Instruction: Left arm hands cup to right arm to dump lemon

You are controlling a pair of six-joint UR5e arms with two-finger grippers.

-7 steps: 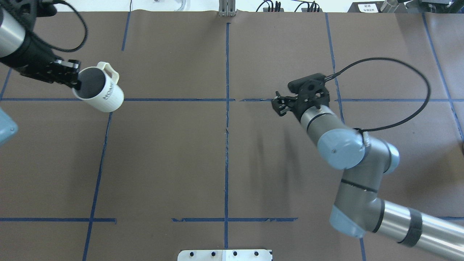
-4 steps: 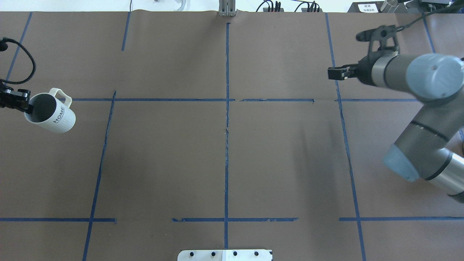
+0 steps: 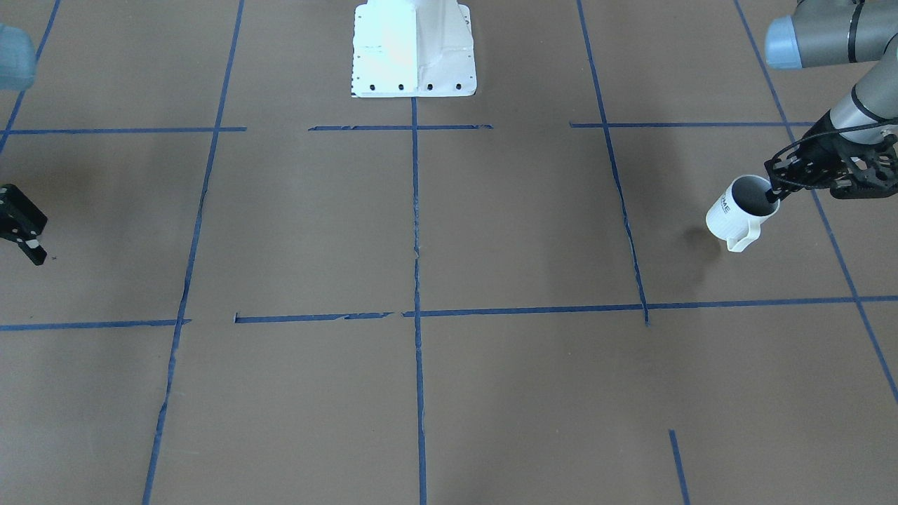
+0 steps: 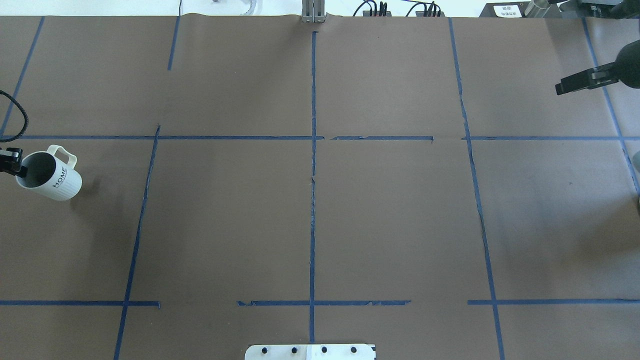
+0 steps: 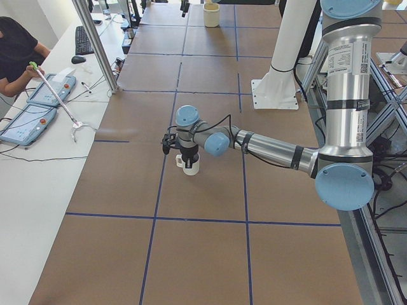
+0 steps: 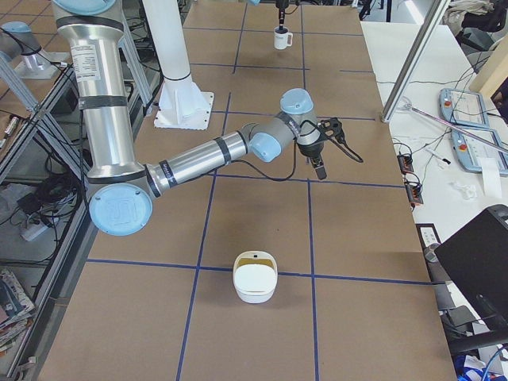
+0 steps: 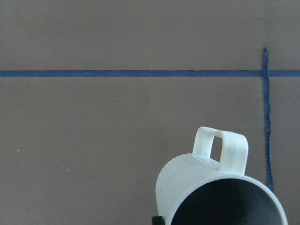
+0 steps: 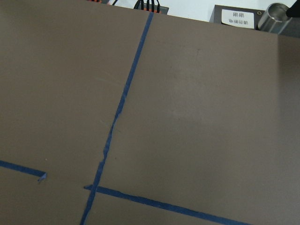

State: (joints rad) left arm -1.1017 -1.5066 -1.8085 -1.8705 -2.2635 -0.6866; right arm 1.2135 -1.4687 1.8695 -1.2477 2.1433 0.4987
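The cup (image 4: 50, 172), a white mug with "HOME" on its side, hangs tilted low over the table's far left. My left gripper (image 4: 21, 171) is shut on its rim, one finger inside. In the front-facing view the cup (image 3: 736, 210) and the left gripper (image 3: 772, 198) are at the right. The left wrist view shows the cup (image 7: 206, 187) with its handle and dark inside. The lemon shows in no view. My right gripper (image 4: 567, 86) is far right, fingers wide open and empty; it also shows in the front-facing view (image 3: 28, 242).
Blue tape lines (image 4: 313, 165) cross the brown table. The white robot base plate (image 3: 414, 49) is at the robot's side. A white handled container (image 6: 255, 279) sits near the table's right end. An operator (image 5: 16, 51) sits by the tablets.
My left gripper has carried the cup further left and lower, towards the table's left edge. The right arm has swung away to the far right edge.
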